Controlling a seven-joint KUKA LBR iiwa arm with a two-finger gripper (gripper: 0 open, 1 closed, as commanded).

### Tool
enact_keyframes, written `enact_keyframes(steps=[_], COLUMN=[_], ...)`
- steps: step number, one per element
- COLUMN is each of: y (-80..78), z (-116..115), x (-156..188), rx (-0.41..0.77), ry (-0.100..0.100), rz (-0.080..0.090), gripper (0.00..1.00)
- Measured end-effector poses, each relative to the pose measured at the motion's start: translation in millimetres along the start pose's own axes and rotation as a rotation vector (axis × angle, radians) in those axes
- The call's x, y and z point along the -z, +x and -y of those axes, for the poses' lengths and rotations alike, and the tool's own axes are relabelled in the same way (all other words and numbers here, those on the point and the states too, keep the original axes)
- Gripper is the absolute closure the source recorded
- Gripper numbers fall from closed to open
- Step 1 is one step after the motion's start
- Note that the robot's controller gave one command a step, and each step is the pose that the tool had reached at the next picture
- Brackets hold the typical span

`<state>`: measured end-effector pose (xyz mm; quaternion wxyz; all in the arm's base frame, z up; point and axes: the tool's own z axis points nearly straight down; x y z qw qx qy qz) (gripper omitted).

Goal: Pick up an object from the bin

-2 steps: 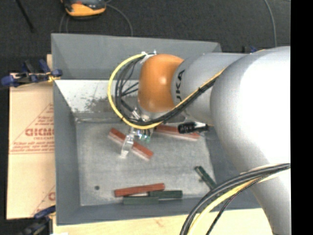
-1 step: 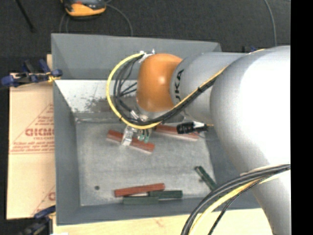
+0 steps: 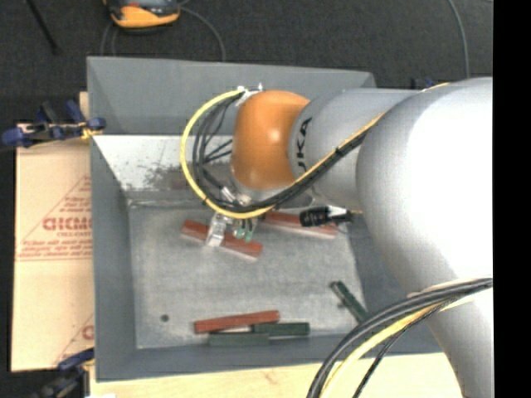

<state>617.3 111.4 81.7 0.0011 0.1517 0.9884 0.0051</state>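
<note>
Camera view: end effector point(image 3: 226, 232) set over a red-brown stick point(image 3: 193, 230), at 11 o'clock from the centre of the bin point(image 3: 108, 222).
Nothing is lifted yet; whether it is spread or pressed together cannot be told.

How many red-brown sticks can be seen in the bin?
3. Middle stick under the gripper; near stick by the front wall; right stick beside the arm. The arm may hide more.

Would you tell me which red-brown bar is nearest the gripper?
The slanted bar mid-bin, directly under the gripper; the front bar and the back bar lie farther off.
</note>
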Motion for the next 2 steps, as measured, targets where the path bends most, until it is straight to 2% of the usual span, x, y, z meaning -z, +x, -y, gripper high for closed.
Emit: enact_keyframes(steps=[2], y=[1.1], z=[1.2], x=[4.4], rx=[0.001], ry=[0.005], rz=[0.001], gripper=[1.0])
